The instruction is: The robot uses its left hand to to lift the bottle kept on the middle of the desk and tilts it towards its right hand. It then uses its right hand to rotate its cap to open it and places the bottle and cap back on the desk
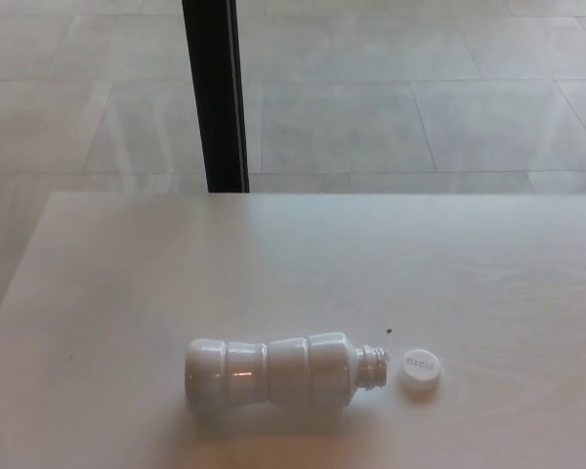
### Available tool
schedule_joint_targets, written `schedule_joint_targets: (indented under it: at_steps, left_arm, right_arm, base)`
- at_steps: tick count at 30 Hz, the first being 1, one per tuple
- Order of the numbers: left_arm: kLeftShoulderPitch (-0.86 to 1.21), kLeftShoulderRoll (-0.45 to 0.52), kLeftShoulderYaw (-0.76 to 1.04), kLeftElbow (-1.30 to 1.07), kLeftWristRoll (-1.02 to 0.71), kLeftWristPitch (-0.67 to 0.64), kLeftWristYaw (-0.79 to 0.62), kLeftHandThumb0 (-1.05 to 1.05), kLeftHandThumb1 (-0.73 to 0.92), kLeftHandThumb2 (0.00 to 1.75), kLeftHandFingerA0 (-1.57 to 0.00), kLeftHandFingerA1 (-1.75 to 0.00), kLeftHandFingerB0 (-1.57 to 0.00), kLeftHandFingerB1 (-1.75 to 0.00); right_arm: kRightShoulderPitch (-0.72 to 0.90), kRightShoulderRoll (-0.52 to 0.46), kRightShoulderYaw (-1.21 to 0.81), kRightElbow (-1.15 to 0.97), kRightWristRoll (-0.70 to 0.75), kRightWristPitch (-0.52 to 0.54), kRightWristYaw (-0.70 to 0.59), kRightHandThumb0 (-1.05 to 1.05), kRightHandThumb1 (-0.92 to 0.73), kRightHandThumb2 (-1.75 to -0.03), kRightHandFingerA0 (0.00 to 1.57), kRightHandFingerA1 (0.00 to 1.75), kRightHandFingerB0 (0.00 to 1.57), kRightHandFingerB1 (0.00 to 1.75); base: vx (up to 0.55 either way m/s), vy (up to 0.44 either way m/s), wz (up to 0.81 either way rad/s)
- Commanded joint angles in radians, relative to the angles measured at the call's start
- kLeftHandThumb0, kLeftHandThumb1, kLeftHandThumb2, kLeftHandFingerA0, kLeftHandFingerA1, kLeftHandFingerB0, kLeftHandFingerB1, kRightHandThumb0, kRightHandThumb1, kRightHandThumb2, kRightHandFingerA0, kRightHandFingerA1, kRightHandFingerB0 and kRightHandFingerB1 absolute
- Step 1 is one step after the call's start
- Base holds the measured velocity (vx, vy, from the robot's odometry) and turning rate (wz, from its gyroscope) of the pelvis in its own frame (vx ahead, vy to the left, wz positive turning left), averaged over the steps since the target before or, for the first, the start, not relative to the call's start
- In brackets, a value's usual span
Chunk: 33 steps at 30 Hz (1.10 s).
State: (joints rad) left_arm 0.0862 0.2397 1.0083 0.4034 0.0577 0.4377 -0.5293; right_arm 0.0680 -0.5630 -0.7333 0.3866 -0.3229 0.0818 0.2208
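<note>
From the head camera I see the bottle (273,370) lying on its side on the desk (303,264), open neck pointing to 3 o'clock. The cap (420,369) sits just beside the neck (upright, apart). Neither hand shows, so I cannot tell their fingers.

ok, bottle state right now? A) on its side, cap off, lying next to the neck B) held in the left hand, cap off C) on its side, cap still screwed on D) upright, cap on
A: the bottle lies on its side on the desk with its threaded neck bare, and the cap sits apart on the desk just past the opening. No hand is in view.
</note>
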Motion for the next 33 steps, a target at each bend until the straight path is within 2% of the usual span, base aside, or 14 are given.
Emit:
schedule_joint_targets:
  at_steps: [1,2,4,5,6,8,9,10,11,12,21,30,31,33]
  left_arm:
    - [0.062,0.025,0.632,0.598,-0.624,-0.29,0.377,-0.36,0.57,1.11,-0.02,-0.53,0.0,-0.51]
    - [0.071,0.017,0.606,0.609,-0.592,-0.294,0.365,-0.36,0.54,1.09,-0.02,-0.52,0.0,-0.5]
    - [0.11,-0.002,0.484,0.634,-0.453,-0.32,0.335,-0.36,0.54,1.1,-0.01,-0.52,0.0,-0.5]
    - [0.137,-0.007,0.394,0.649,-0.354,-0.319,0.342,-0.36,0.53,1.09,0.0,-0.5,0.0,-0.5]
    - [0.165,-0.014,0.329,0.653,-0.291,-0.333,0.316,-0.74,0.69,1.03,-0.04,-0.49,-0.04,-0.3]
    - [0.207,-0.041,0.264,0.616,-0.231,-0.323,0.271,-0.81,0.68,0.99,-0.04,-0.49,-0.01,-0.34]
    - [0.219,-0.043,0.218,0.608,-0.192,-0.313,0.258,-0.71,0.64,0.95,-0.04,-0.46,-0.05,-0.35]
    - [0.249,-0.052,0.125,0.588,-0.108,-0.296,0.247,-0.38,0.54,1.08,-0.01,-0.52,0.0,-0.51]
    - [0.251,-0.05,0.089,0.598,-0.083,-0.312,0.248,-0.38,0.53,1.07,-0.01,-0.51,0.0,-0.5]
    - [0.251,-0.05,0.072,0.6,-0.077,-0.326,0.238,-0.7,0.78,0.63,-0.16,-0.44,-0.13,-0.38]
    - [0.27,0.015,-0.14,0.686,0.005,-0.422,0.228,-0.73,0.86,0.66,-0.24,-0.39,-0.22,-0.34]
    - [0.317,0.044,-0.261,0.722,-0.036,-0.449,0.241,-0.73,0.83,0.65,-0.38,-0.56,-0.2,-0.38]
    - [0.3,0.041,-0.208,0.744,-0.109,-0.493,0.212,-0.69,0.65,0.94,-0.19,-0.55,-0.05,-0.42]
    - [0.294,0.037,-0.201,0.742,-0.128,-0.491,0.25,-0.7,0.62,0.93,-0.26,-0.57,-0.09,-0.47]
  right_arm:
    - [-0.088,0.141,-0.621,0.525,0.633,0.054,-0.365,-0.4,-0.77,-0.63,0.0,0.35,0.15,0.32]
    - [-0.084,0.148,-0.621,0.541,0.634,0.056,-0.349,-0.36,-0.74,-0.67,0.05,0.21,0.12,0.33]
    - [-0.075,0.171,-0.604,0.558,0.61,0.069,-0.341,-0.37,-0.76,-0.62,0.0,0.34,0.16,0.32]
    - [-0.063,0.186,-0.579,0.569,0.585,0.053,-0.318,-0.45,-0.72,-0.73,0.06,0.29,0.16,0.37]
    - [-0.049,0.195,-0.543,0.571,0.542,0.058,-0.321,-0.43,-0.73,-0.63,0.09,0.33,0.21,0.31]
    - [-0.042,0.213,-0.553,0.567,0.552,0.059,-0.289,-0.39,-0.73,-0.63,0.08,0.31,0.18,0.31]
    - [-0.038,0.223,-0.548,0.563,0.549,0.056,-0.27,-0.27,-0.68,-1.12,0.03,0.53,0.0,0.48]
    - [-0.028,0.251,-0.539,0.544,0.551,0.057,-0.224,-0.26,-0.69,-1.12,0.02,0.52,0.0,0.48]
    - [-0.03,0.265,-0.532,0.534,0.544,0.065,-0.218,-0.38,-0.73,-0.62,0.12,0.35,0.17,0.3]
    - [-0.033,0.271,-0.52,0.533,0.531,0.068,-0.217,-0.39,-0.71,-0.62,0.16,0.35,0.2,0.3]
    - [-0.01,0.3,-0.43,0.556,0.473,0.012,-0.146,-0.35,-0.68,-0.61,0.23,0.38,0.32,0.34]
    - [0.035,0.282,-0.35,0.596,0.461,-0.048,-0.093,-0.41,-0.7,-0.62,0.34,0.43,0.33,0.33]
    - [0.03,0.283,-0.354,0.61,0.477,-0.053,-0.091,-0.46,-0.74,-0.62,0.29,0.42,0.31,0.33]
    - [0.035,0.281,-0.344,0.608,0.487,-0.054,-0.086,-0.48,-0.75,-0.62,0.27,0.41,0.3,0.33]
  base:
    - [0.0,0.0,0.0]
    - [0.0,0.0,0.0]
    - [0.0,0.0,0.0]
    - [0.0,0.0,0.0]
    - [0.0,0.0,0.0]
    - [0.0,0.0,0.0]
    - [0.0,0.0,0.0]
    - [0.0,0.0,0.0]
    - [0.0,0.0,0.0]
    - [0.0,0.0,0.0]
    - [0.0,0.0,0.0]
    - [0.0,0.0,0.0]
    - [0.0,0.0,0.0]
    - [0.0,0.0,0.0]
